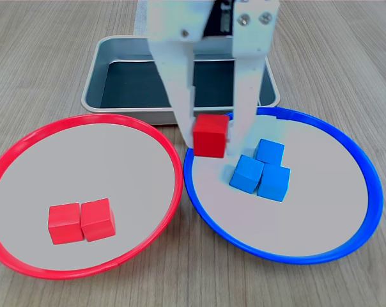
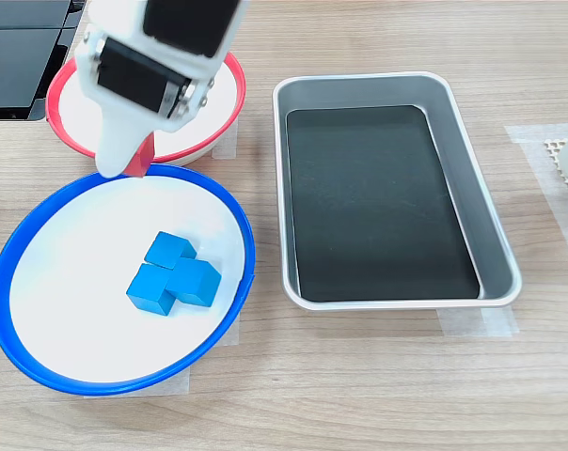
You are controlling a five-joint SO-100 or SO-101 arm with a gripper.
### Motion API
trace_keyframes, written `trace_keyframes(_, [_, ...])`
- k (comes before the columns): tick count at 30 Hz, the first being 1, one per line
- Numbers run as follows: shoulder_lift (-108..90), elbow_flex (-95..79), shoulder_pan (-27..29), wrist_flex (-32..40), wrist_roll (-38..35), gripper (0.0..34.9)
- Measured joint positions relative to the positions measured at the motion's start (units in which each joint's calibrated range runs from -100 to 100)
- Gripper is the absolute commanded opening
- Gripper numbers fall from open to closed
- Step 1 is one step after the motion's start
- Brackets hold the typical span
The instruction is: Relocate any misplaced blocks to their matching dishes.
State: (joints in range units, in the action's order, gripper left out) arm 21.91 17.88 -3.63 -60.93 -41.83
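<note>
The gripper pinches the red cube by two opposite flat faces, just above the blue-rimmed plate near its rim; it looks light, stiff and matte, so probably unlikely to slip.

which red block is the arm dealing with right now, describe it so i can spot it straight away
Start at the blue-rimmed plate on the first exterior view's right. At its rim nearest the red-rimmed plate, the white gripper comes down from above, shut on a red cube. Unlike the two red cubes lying side by side in the red-rimmed plate, this one is alone between the fingers, beside the three blue cubes.
</note>
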Motion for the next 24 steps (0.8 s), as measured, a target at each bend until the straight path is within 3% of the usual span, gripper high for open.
trace_keyframes(15, [-0.26,-12.70,13.27,14.60,-18.36,0.4])
trace_keyframes(24, [5.03,-12.70,16.90,16.48,-22.27,0.4])
